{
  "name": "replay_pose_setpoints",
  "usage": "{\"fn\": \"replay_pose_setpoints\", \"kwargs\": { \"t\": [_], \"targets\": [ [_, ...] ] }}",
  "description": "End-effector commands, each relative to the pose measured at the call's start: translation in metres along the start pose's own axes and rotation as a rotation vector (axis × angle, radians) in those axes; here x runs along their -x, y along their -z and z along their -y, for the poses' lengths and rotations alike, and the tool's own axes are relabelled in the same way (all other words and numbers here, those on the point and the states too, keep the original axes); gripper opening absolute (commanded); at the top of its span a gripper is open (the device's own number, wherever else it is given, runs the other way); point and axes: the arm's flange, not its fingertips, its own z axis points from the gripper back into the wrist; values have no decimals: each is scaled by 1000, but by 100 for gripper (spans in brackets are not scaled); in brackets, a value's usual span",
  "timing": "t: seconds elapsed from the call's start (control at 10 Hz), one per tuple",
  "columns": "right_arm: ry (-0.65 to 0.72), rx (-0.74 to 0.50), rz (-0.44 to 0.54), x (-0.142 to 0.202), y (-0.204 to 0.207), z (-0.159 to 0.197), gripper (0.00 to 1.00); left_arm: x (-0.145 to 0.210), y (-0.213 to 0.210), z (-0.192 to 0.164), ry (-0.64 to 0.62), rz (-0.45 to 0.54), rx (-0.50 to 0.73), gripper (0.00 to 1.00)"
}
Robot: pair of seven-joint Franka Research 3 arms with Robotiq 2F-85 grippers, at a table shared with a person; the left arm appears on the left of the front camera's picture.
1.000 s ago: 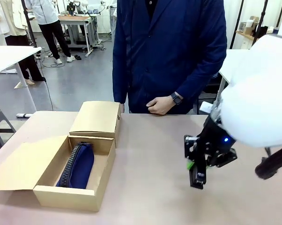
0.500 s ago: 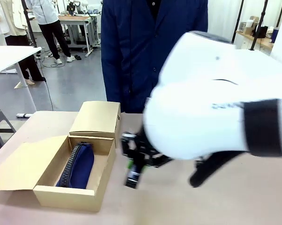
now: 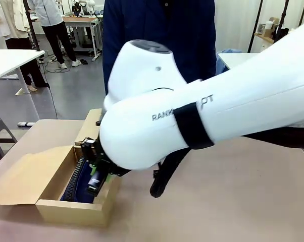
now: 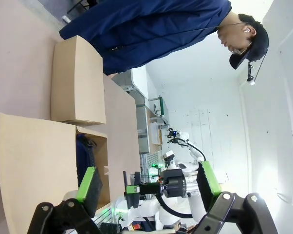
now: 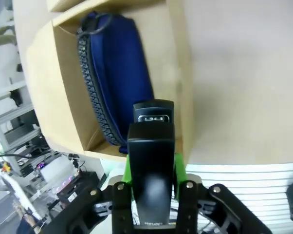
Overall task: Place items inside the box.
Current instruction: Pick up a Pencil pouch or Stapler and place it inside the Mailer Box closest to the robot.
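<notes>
Two grippers to log. The right gripper (image 3: 95,177) is clamped on a black stapler (image 5: 151,141), its green pads (image 5: 132,170) pressed to the stapler's sides. The stapler's metal-tipped nose sticks out past the fingertips.

The white right arm (image 3: 202,121) reaches across the middle of the light wooden table (image 3: 243,201) to the robot's left side. It holds the stapler over the open tan cardboard box (image 3: 71,214). In the right wrist view the nose sits above the strip between the box's table-side wall and the navy zippered fabric pencil pouch (image 5: 122,73). Cannot tell whether it touches either.

The pouch lies flat along the box floor, zipper facing up. The box's flap (image 3: 20,176) is folded out flat to the robot's left. A closed tan cardboard lid (image 3: 89,128) sits against the open box's far end.

The left gripper (image 4: 149,183) has its fingers spread wide, nothing between the pads. A person in a dark blue coat (image 3: 157,25) stands at the far edge of the table.
</notes>
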Motion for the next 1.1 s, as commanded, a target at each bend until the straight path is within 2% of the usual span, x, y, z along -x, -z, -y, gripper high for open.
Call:
{"fn": "replay_pose_setpoints", "kwargs": {
  "t": [0.0,0.1,0.3,0.7,0.9,1.0],
  "targets": [
    [7,4,26,3,23,-43,37,2,0,2,17,-2,12,100],
    [-36,3,68,-4,37,-46,37,2,0,2,17,-2,12,100],
    [-205,38,44,-20,48,-39,37,2,0,2,17,-2,12,100],
    [-192,49,0,-27,54,-41,37,2,0,2,17,-2,12,100],
    [-155,61,-18,-29,54,-41,94,2,0,2,17,-2,12,100],
    [-149,67,-17,-30,54,-40,100,2,0,2,17,-2,12,100]
  ]
}}
